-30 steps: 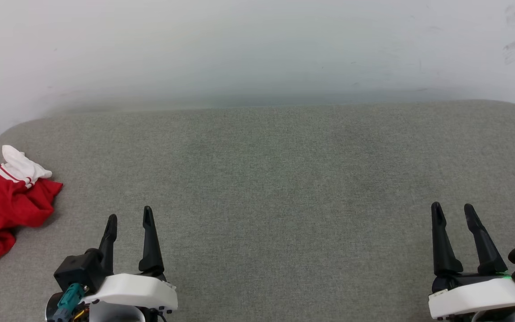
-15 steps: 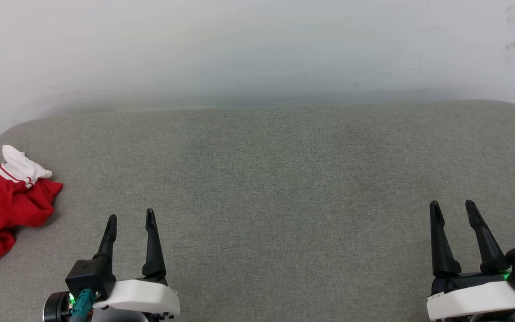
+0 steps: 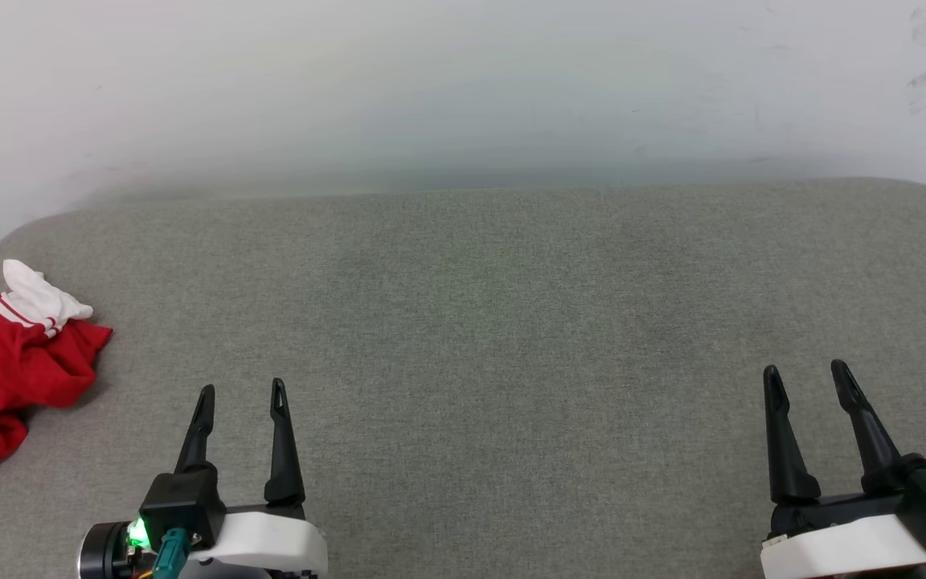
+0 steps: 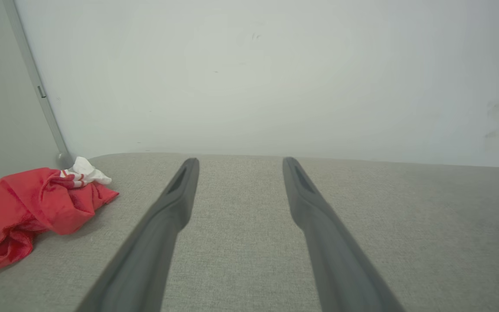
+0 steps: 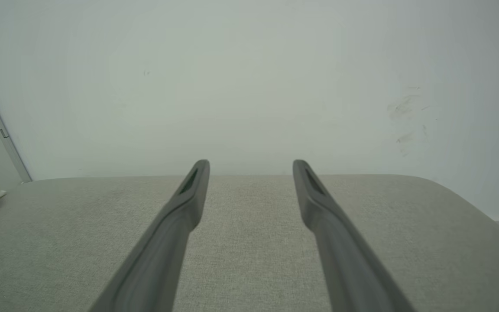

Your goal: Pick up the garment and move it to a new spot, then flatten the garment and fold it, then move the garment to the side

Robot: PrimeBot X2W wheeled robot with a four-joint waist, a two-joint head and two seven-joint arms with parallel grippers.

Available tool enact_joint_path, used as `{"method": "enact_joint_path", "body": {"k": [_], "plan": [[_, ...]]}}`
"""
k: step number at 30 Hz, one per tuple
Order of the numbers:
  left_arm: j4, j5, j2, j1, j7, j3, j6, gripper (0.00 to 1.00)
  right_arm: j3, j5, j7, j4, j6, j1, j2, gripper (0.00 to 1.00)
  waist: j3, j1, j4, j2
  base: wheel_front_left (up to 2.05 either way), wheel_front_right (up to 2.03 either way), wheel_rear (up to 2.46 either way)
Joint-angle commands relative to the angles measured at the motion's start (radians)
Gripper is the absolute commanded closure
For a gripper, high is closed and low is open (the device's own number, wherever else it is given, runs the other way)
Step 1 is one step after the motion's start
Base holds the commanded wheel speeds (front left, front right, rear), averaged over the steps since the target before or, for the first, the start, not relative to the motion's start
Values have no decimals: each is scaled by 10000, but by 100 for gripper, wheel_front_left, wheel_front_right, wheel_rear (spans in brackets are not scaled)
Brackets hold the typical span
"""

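The left gripper (image 3: 242, 388) and right gripper (image 3: 805, 370) sit nearest, well apart, each with its fingers spread. A broad stretch of grey cushion (image 3: 495, 322) runs between them and beyond. The garment (image 3: 5, 370) lies crumpled at the cushion's left edge, near the left gripper but apart from it, white sleeve at its far end. Farther back, the cushion's rounded far edge meets the wall (image 3: 463, 80).
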Motion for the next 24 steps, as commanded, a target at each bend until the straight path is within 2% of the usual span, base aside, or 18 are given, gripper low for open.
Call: {"method": "enact_joint_path", "body": {"k": [1, 8, 24], "plan": [[-56, 225, -6, 41, -96, -46, -24, 0, 23, -252, -96, -104, 0, 102, 8, 0, 3, -1, 3, 0, 0, 0, 0], [-38, 524, -12, 104, -202, -56, -41, 0, 60, -506, -193, -135, 0, 165, 11, 0, -13, -1, -3, 0, 0, 0, 0], [161, 95, -15, 149, -189, -29, -119, 0, 109, 146, -186, 218, 0, 232, 11, 0, -32, -1, -23, 0, 0, 0, 0]]}}
